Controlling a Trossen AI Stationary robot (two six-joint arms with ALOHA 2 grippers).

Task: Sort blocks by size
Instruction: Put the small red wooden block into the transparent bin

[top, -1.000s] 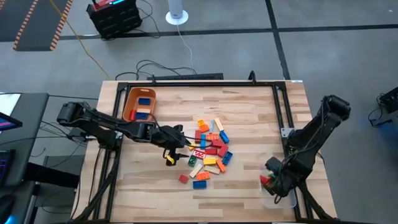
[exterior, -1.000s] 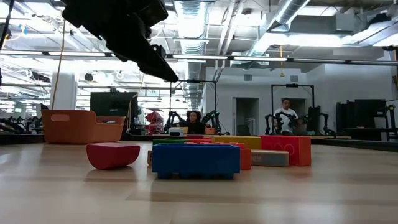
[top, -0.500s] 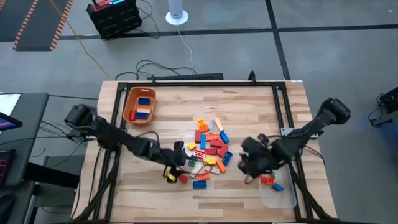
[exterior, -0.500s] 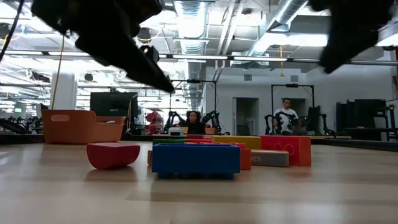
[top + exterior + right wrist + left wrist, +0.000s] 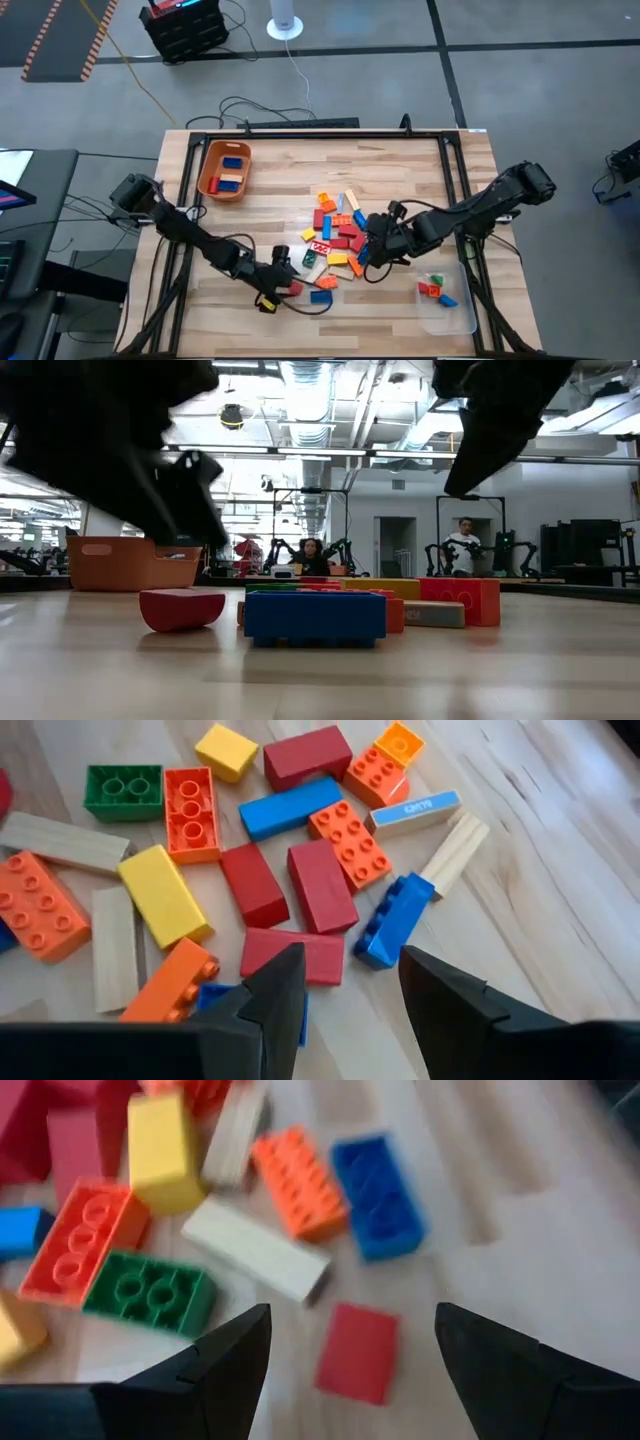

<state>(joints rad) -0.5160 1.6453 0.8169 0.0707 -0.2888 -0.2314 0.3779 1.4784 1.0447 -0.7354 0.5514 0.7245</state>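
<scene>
The blocks (image 5: pixel 338 232) lie in a loose pile at the table's middle: red, blue, orange, yellow, green and tan bricks. My left gripper (image 5: pixel 290 277) hangs open at the pile's near left corner. In the left wrist view its fingers stand on either side of a flat red block (image 5: pixel 358 1352) that lies alone on the wood, and they do not touch it. My right gripper (image 5: pixel 368 252) hovers open over the pile's right edge, above a blue block (image 5: pixel 395 920) and red ones (image 5: pixel 320 885). It holds nothing.
An orange bin (image 5: pixel 225 168) with a few blocks stands at the far left. A clear tray (image 5: pixel 447 298) at the near right corner holds a few small blocks. A black frame (image 5: pixel 455 190) runs along the table's edges. Bare wood lies near the front edge.
My left gripper has swung from the pile's left side toward the near edge and sunk down to the lone red block. My right gripper has left the tray, crossed toward the table's left to the pile's right edge, and turned about its wrist on the way.
</scene>
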